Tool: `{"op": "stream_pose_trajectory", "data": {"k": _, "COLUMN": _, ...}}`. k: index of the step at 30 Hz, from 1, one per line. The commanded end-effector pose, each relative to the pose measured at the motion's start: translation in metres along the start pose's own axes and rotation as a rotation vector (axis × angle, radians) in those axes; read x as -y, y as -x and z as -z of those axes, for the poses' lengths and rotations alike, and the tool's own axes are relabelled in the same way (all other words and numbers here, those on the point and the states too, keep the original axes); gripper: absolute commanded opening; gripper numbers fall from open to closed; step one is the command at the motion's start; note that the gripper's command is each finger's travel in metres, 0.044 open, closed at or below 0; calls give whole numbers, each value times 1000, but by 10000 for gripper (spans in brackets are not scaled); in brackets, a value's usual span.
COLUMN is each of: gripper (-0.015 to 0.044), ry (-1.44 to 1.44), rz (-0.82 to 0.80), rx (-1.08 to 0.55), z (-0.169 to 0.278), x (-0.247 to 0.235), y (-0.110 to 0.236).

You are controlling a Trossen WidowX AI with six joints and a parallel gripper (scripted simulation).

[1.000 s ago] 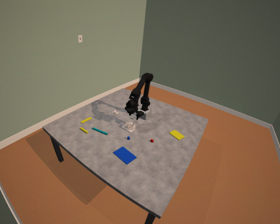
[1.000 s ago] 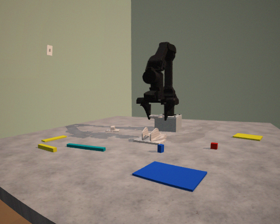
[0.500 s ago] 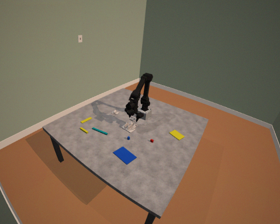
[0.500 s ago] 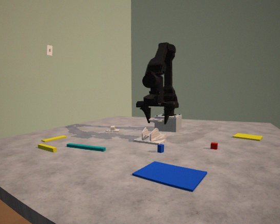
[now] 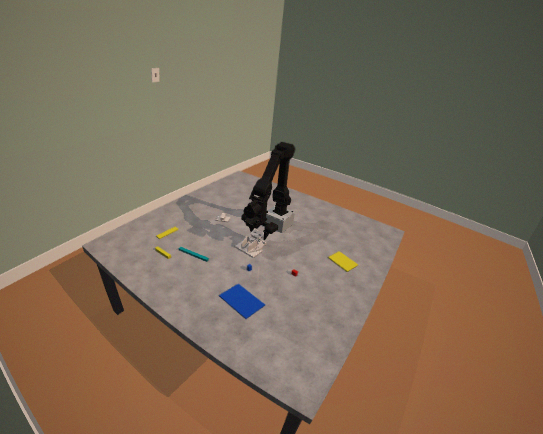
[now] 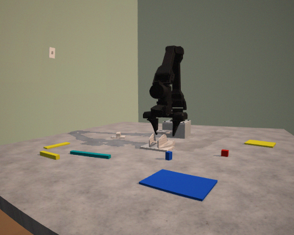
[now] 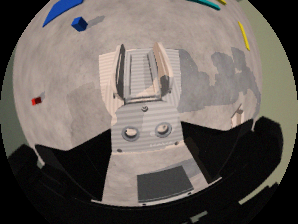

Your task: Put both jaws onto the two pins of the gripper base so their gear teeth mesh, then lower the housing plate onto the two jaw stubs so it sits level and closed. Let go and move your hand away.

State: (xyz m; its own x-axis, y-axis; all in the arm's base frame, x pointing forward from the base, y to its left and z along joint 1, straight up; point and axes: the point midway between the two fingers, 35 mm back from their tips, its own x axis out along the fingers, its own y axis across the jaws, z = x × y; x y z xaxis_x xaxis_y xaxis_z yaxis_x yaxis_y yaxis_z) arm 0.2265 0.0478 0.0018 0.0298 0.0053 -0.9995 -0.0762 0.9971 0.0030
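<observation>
My gripper (image 5: 260, 236) (image 6: 164, 135) (image 7: 145, 128) is shut on the housing plate (image 6: 163, 131) (image 7: 146, 119), a pale flat plate with two round holes. It holds the plate roughly level, above the table near the arm-side end of the gripper base (image 6: 145, 147) (image 7: 104, 75). Two upright pale jaws stand on the base, a left one (image 6: 151, 140) (image 7: 120, 70) and a right one (image 6: 162, 141) (image 7: 165, 67), side by side with a gap between them. In the wrist view the plate hides their near ends, so the pins, stubs and gear teeth cannot be made out.
A small pale part with a raised block (image 5: 223, 218) (image 6: 118, 135) lies left of the base. A blue block (image 6: 168, 155), a red block (image 6: 224, 153) and a blue slab (image 6: 178, 184) lie in front. Teal (image 6: 90, 154) and yellow bars (image 6: 49, 155) lie left, a yellow slab (image 6: 260, 143) right.
</observation>
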Motion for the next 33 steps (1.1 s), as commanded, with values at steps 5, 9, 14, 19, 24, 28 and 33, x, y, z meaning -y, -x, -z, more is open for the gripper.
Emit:
{"op": "stream_pose_trajectory", "data": {"k": 5, "gripper": 351, "ry": 3, "rz": 1, "rx": -5, "z": 3, "x": 1, "y": -14}}
{"op": "stream_pose_trajectory", "data": {"k": 9, "gripper": 351, "ry": 3, "rz": 1, "rx": -5, "z": 4, "x": 1, "y": -20}}
{"op": "stream_pose_trajectory", "data": {"k": 14, "gripper": 351, "ry": 3, "rz": 1, "rx": -5, "z": 4, "x": 1, "y": -21}}
{"op": "stream_pose_trajectory", "data": {"k": 19, "gripper": 351, "ry": 3, "rz": 1, "rx": -5, "z": 4, "x": 1, "y": -21}}
{"op": "stream_pose_trajectory", "data": {"k": 24, "gripper": 351, "ry": 3, "rz": 1, "rx": -5, "z": 4, "x": 1, "y": -21}}
{"op": "stream_pose_trajectory", "data": {"k": 28, "gripper": 351, "ry": 3, "rz": 1, "rx": -5, "z": 4, "x": 1, "y": -22}}
{"op": "stream_pose_trajectory", "data": {"k": 33, "gripper": 351, "ry": 3, "rz": 1, "rx": -5, "z": 4, "x": 1, "y": -23}}
